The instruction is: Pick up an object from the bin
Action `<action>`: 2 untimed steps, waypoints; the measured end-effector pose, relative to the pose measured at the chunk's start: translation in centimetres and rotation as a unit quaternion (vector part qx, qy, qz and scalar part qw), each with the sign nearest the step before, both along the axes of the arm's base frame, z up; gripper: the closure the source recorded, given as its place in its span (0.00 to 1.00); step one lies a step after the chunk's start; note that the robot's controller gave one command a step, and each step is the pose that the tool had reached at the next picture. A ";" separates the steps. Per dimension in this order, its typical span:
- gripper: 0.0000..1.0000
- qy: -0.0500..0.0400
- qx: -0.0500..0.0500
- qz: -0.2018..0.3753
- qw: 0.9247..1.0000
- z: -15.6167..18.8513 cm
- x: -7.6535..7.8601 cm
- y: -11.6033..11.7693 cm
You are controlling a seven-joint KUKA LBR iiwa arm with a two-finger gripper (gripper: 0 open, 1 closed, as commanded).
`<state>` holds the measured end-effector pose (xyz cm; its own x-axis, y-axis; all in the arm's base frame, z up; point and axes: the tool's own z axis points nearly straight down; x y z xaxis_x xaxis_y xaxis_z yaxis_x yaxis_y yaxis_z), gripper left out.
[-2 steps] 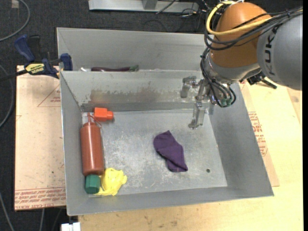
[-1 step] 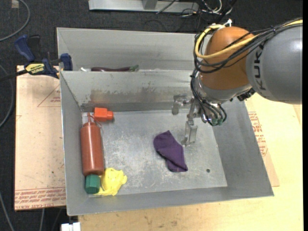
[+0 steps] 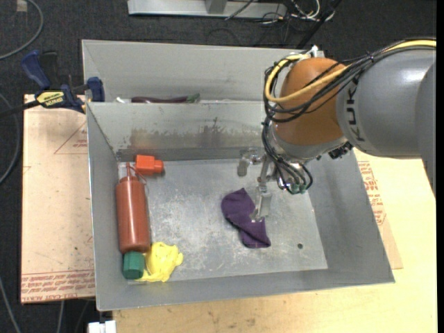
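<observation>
Orange and domed, the wrist cover of the grey arm sits highest, in the upper right of the frame, with yellow and black cables looped over it. Below it the gripper hangs down to the purple cloth, a crumpled rag lying just right of the frame's centre. The gripper's tip meets the cloth at its upper right edge. Whether the gripper is open or closed cannot be told from this angle, nor whether any cloth is caught in it. The cloth rests on the scuffed floor of the grey metal bin. Well apart from it, along the bin's left wall, lies a reddish-brown cylinder, set lengthwise up the frame. An orange block is at its upper end and a green block at its lower end. A yellow crumpled thing lies just beside the green block, at the lower left.
</observation>
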<state>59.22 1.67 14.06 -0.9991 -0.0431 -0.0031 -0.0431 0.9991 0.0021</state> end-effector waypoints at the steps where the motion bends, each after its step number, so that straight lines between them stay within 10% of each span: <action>1: 0.00 -0.002 0.000 0.025 1.000 -4.3 0.7 0.3; 2: 1.00 -0.002 0.001 -0.011 1.000 -7.0 2.0 -1.0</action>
